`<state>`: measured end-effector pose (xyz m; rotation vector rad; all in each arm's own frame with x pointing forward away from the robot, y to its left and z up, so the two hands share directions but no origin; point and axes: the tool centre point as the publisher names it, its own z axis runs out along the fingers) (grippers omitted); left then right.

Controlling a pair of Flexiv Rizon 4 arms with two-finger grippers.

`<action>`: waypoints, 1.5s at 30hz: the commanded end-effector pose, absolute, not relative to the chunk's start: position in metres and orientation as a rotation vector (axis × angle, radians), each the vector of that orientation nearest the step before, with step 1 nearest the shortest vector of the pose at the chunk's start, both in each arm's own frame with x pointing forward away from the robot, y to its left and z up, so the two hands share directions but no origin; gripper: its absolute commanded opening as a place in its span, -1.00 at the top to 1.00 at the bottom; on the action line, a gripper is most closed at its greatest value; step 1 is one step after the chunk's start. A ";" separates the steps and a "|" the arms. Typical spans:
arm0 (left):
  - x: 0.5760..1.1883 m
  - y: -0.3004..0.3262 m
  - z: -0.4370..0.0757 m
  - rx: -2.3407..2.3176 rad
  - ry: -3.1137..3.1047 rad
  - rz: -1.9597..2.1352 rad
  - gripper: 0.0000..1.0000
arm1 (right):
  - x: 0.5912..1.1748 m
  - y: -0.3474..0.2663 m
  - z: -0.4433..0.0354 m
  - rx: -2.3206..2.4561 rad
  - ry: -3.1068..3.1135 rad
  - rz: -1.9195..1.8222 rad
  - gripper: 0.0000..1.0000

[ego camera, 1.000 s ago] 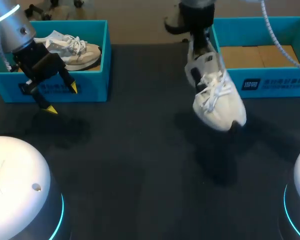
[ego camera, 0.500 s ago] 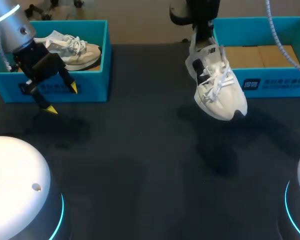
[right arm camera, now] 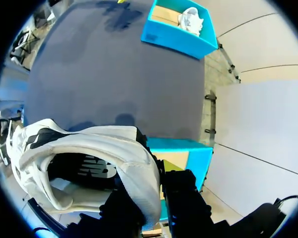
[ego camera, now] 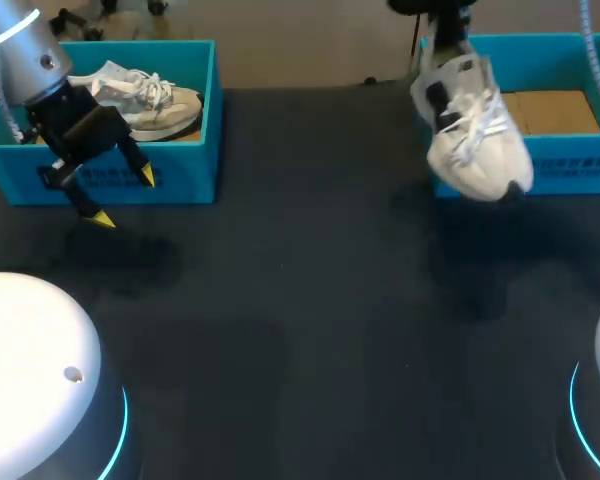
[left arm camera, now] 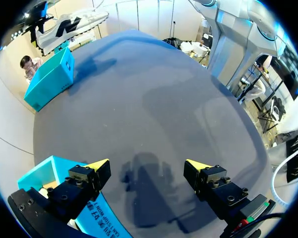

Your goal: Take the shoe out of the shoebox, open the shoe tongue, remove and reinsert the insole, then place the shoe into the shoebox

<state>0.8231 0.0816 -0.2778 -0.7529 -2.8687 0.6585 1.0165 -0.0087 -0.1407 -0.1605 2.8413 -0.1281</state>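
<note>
The right gripper (right arm camera: 156, 198) is clamping the heel collar of the white sneaker (ego camera: 475, 140) and is holding it clear of the table (ego camera: 300, 300), at the near left corner of the right shoebox (ego camera: 570, 165). The sneaker is hanging steeply: its long axis is running close to vertical, with the heel up at the gripper, the toe pointing down and slightly to the near right, and the laces facing the near side. In the right wrist view the insole appears to be lying inside the shoe. The step in hand is therefore judged to be the final placing, although the same posture would also suit the take-out. The next move is calling for a carry farther and to the right, lifting the toe over the near wall, then lowering the shoe flat. The left gripper (ego camera: 123, 198) is hanging wide and holding nothing, just near of the left shoebox (ego camera: 180, 180), which is holding a second sneaker (ego camera: 145, 100).
</note>
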 end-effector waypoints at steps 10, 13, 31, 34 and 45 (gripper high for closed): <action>0.822 0.082 -0.277 -0.753 -2.870 0.652 -1.00 | 1.093 -0.106 -0.139 -0.112 2.818 -0.132 1.00; 0.822 0.082 -0.277 -0.753 -2.870 0.652 -1.00 | 1.097 -0.110 -0.139 -0.115 2.803 -0.139 1.00; 0.822 0.082 -0.277 -0.753 -2.870 0.652 -1.00 | 1.127 -0.132 -0.139 -0.111 2.768 -0.127 1.00; 0.822 0.082 -0.277 -0.753 -2.870 0.652 -1.00 | 1.155 -0.152 -0.142 -0.126 2.780 -0.197 1.00; 0.822 0.082 -0.277 -0.753 -2.870 0.652 -1.00 | 1.203 -0.180 -0.152 -0.262 2.771 -0.199 1.00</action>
